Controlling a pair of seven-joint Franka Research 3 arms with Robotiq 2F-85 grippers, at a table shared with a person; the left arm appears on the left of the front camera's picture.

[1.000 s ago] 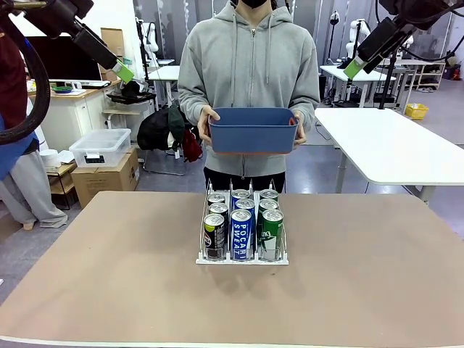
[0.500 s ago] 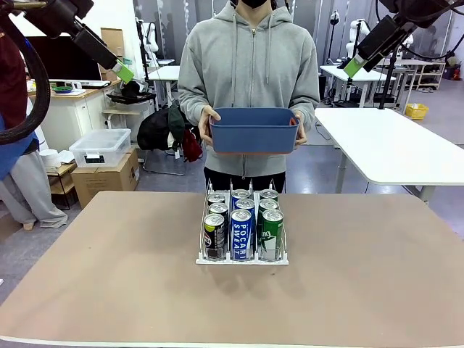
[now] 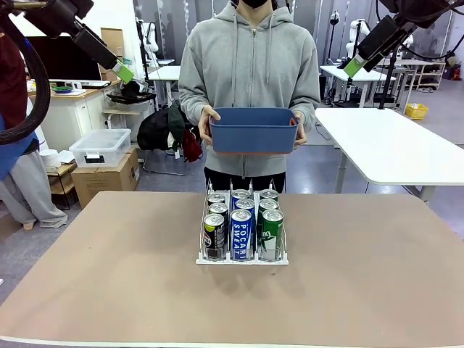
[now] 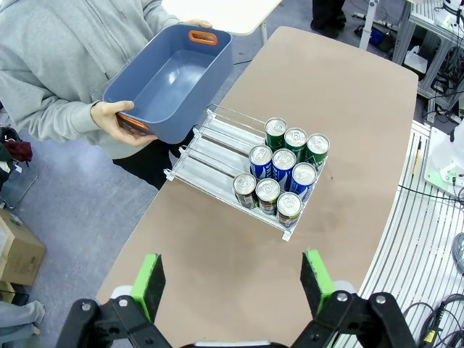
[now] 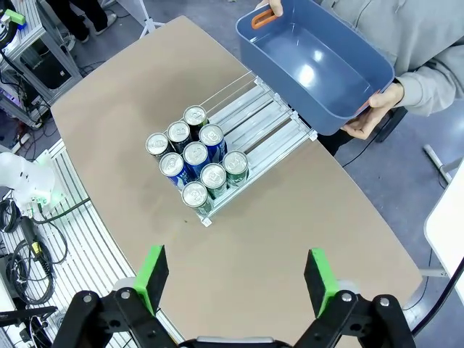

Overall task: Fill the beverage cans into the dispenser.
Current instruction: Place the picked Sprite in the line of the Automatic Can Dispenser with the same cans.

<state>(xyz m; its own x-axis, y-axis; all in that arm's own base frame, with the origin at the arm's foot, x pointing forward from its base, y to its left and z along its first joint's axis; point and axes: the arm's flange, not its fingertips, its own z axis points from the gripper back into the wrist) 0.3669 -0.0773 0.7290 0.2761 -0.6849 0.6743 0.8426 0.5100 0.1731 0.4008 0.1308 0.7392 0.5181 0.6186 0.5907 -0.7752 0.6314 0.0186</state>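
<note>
Nothing had shifted since the earlier frames: both arms, the cans, the rack and the person's bin all held the same places.

Item 1, dispenser [image 3: 242, 258]: clear-plastic and wire rack on a white base, three lanes, standing on the brown worktop [image 3: 109, 290] at its middle, toward the far edge. Far ends of the lanes were bare in the left wrist view.

Item 2, beverage cans [image 3: 241, 232]: nine, upright, silver tops, three per lane, packed against the near lip. Left lane black, middle lane blue with white lettering, right lane green.

Item 3, blue bin [image 3: 254, 130]: rectangular, orange handles, held level at waist height by the person [image 3: 250, 65] in a grey hoodie standing at the far side; one hand at each end. Its inside looked empty in the wrist views.

Item 4, left gripper [image 4: 235, 279]: raised high above the worktop at the left; green-padded fingers [image 4: 150, 283] spread wide apart, holding nothing.

Item 5, right gripper [image 5: 235, 279]: raised high at the right; fingers [image 5: 319, 279] likewise spread wide apart, holding nothing.
</note>
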